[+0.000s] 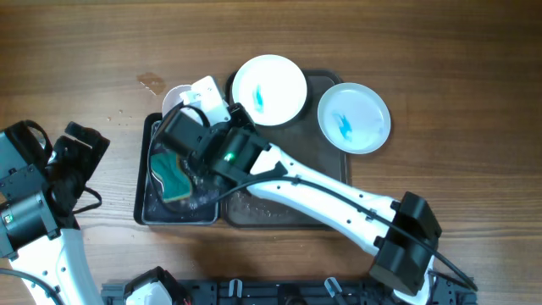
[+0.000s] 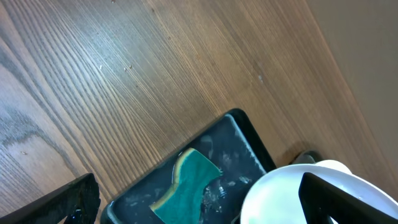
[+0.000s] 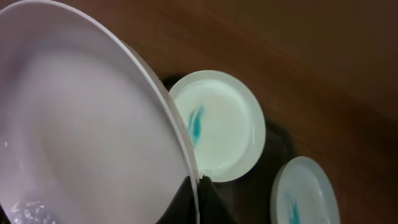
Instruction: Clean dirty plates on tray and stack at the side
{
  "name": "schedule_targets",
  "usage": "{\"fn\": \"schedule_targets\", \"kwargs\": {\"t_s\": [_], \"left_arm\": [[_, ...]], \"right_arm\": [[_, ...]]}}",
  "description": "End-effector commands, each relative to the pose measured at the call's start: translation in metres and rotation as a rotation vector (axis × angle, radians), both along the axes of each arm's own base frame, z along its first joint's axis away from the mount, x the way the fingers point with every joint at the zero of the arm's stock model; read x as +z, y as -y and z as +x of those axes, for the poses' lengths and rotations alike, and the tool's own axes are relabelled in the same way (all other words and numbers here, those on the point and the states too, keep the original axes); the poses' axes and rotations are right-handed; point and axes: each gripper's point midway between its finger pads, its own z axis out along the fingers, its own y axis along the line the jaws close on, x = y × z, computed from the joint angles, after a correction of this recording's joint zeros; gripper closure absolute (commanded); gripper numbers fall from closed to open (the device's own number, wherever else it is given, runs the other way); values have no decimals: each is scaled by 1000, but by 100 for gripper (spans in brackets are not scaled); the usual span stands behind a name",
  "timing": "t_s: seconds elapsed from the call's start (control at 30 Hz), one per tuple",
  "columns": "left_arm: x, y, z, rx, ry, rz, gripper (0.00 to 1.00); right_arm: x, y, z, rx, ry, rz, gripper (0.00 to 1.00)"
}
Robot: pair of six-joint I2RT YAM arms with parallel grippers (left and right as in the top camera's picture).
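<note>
Wood table (image 1: 85,51): R gripper (image 3: 200,200) clamps plate (image 3: 81,137) rim over sponge tray (image 2: 245,143); L gripper (image 1: 74,152) apart, well away.

**Tray** (image 1: 318,148): large, dark brown-grey rectangle with rounded corners and a raised rim, lying flat on the desk (image 1: 440,51).

**First plate** (image 1: 269,89): round and white, with a blue-teal smear near its centre. It lies flat at the tray's far left corner, overhanging the rim.

**Second plate** (image 1: 354,117): alike and smeared, lying flat and overhanging the tray's right rim, just apart from the first.

**Third plate** (image 3: 81,124): steeply tilted, its visible face plain white and wet, its rim clamped in the right claw (image 3: 200,193).
</note>
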Motion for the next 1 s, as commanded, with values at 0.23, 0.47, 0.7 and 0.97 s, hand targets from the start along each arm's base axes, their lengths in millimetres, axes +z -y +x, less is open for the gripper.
{"fn": "schedule_targets", "kwargs": {"t_s": [0.23,0.47,0.7,0.97], "left_arm": [[9,1,2,-9,26,4,0],[9,1,2,-9,26,4,0],[9,1,2,-9,26,4,0],[9,1,2,-8,26,4,0]], "right_arm": [[62,9,-12,-84,272,-83,96],[71,-4,-18,-34,312,-122,96],[75,-7,-24,-24,334,-141,96],[80,-11,-30,-15,360,-167,96]]}}
